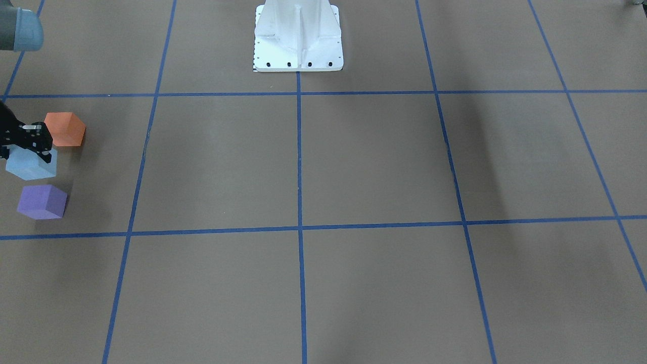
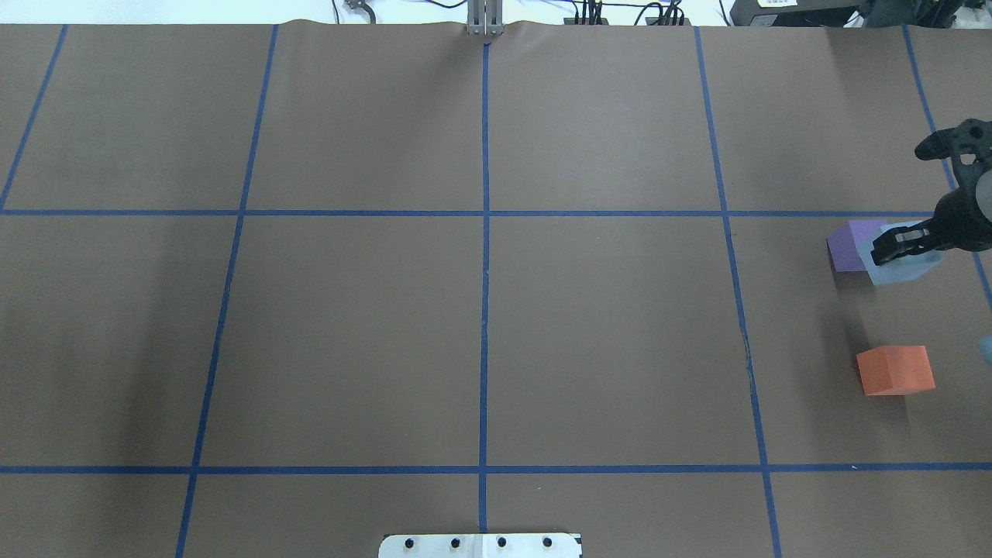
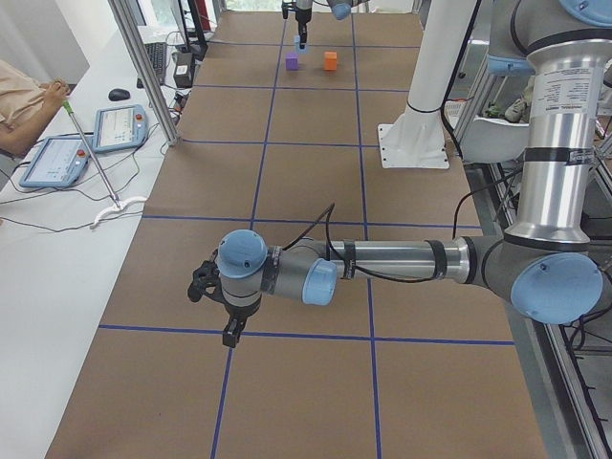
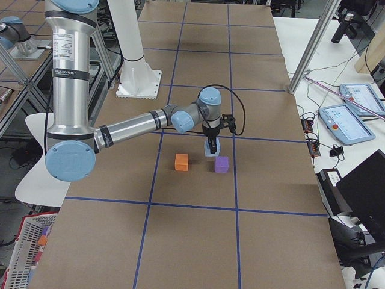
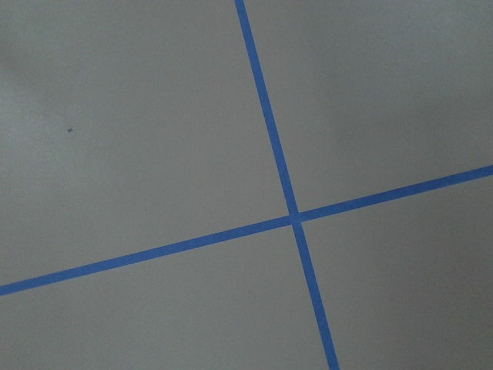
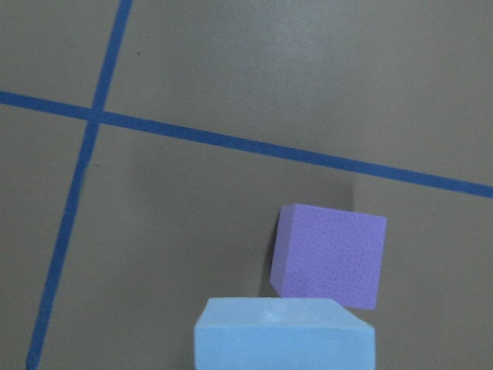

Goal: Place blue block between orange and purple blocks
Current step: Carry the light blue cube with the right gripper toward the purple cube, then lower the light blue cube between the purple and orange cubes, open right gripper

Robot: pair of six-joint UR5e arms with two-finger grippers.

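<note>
My right gripper [image 1: 29,146] [image 2: 903,244] is shut on the light blue block [image 1: 31,166] [image 2: 899,265] and holds it well above the table. The orange block [image 1: 64,129] [image 2: 895,370] and the purple block [image 1: 42,201] [image 2: 847,246] sit on the table, apart from each other. The blue block hangs over the gap between them, nearer the purple one. In the right wrist view the blue block [image 6: 283,335] fills the bottom edge with the purple block [image 6: 330,256] just beyond. My left gripper [image 3: 227,320] shows only in the exterior left view; I cannot tell if it is open.
The white robot base [image 1: 298,38] stands at the table's middle edge. Blue tape lines [image 2: 484,232] form a grid on the brown table. My left arm [image 3: 382,263] stretches low over the table's other end. Tablets [image 4: 343,120] lie on a side bench.
</note>
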